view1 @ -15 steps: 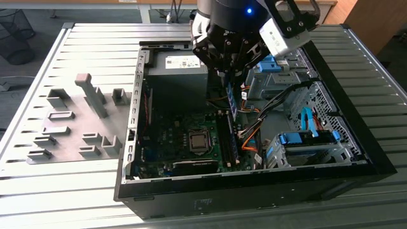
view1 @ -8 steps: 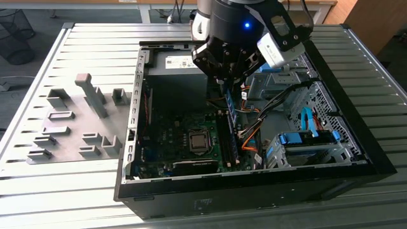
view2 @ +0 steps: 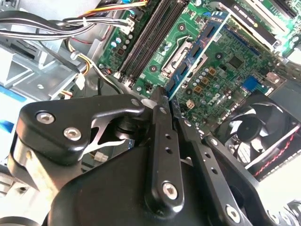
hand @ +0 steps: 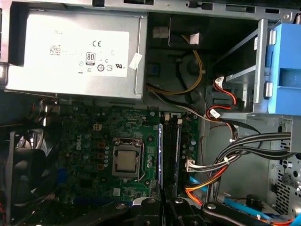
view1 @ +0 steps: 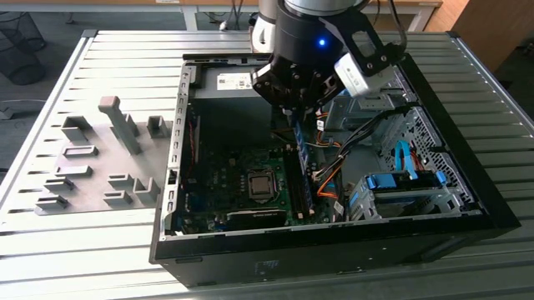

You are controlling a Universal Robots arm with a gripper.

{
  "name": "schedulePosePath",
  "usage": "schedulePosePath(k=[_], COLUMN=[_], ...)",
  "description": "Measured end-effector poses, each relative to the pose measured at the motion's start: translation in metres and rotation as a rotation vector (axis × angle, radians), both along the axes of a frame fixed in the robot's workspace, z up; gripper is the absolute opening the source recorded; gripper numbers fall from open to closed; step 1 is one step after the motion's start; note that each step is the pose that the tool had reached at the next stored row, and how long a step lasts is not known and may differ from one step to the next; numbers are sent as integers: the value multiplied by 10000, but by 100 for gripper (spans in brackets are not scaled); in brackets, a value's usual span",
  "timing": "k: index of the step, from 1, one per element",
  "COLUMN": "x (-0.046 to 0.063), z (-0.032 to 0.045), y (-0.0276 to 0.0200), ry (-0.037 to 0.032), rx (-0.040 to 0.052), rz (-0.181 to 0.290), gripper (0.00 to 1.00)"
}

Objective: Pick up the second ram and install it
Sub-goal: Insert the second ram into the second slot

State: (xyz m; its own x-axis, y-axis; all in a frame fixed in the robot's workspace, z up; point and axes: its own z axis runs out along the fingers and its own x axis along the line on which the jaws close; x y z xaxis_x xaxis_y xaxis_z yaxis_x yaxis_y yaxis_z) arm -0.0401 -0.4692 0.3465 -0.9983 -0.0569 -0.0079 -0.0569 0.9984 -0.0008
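Second wrist view, nearest the lens: the black gripper (view2: 165,101), its fingers (view2: 162,141) drawn close together and pinching the near end of the second ram (view2: 197,54), a narrow blue-green stick with black chips. The stick runs edge-on away from the fingertips over the green motherboard (view2: 225,70), parallel to the black memory slots (view2: 148,40); whether its lower edge is already seated in a slot cannot be judged from this angle. A black case fan (view2: 263,132) lies beside the board, and a bundle of grey cables (view2: 56,26) crosses the metal chassis on the other side.

First wrist view: the fingertips (hand: 162,207) meet over the stick's thin blue edge (hand: 161,155), which lies just beside the slots (hand: 171,150) and near the silver CPU socket (hand: 126,161). Beyond the board sits the grey power supply (hand: 75,52), with a bright-blue drive latch (hand: 286,66) and orange and grey wiring (hand: 225,169) to one side.

Exterior view: the arm (view1: 313,37) reaches down into the open computer case (view1: 334,250), which lies on a slatted metal table (view1: 75,250). The stick (view1: 302,156) hangs below the gripper (view1: 294,112), upright on its long edge above the slot area. Grey holder blocks (view1: 92,156) stand on the table at the exterior view's left, right beside the case.
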Motion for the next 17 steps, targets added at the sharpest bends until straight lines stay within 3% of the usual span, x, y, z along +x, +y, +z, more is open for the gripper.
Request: schedulePosePath(k=[17], x=[0], z=[-291], y=[0], ry=[0], rx=[1], rz=[1], gripper=[14])
